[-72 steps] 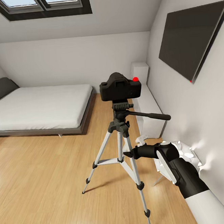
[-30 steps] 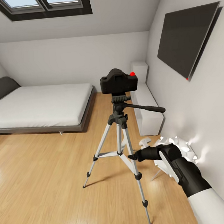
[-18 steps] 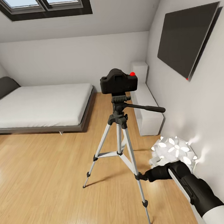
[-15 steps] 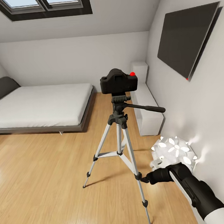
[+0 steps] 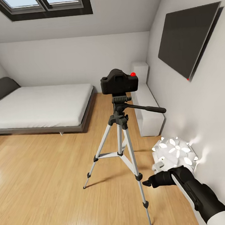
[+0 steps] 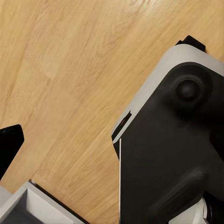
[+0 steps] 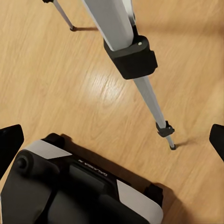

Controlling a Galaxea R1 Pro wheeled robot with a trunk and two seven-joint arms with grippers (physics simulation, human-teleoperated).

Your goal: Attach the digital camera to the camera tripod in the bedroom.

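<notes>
The digital camera, black with a red dot, sits on top of the camera tripod's black head; the pan handle points right. The camera tripod stands on the wood floor on silver legs. My right gripper hangs low, just right of the tripod's near leg and apart from it. In the right wrist view that leg's black joint and foot lie ahead, and the right gripper is open and holds nothing. My left gripper points at bare floor, open, one fingertip showing.
A white flower-shaped lamp glows by the right wall just behind my right arm. A low grey bed fills the left, a white cabinet stands against the right wall below the wall TV. My own base shows beneath both wrists.
My right arm has dropped from beside the tripod's leg toward the floor and back toward me. The view shifted slightly earlier on. Camera and tripod have stayed put.
</notes>
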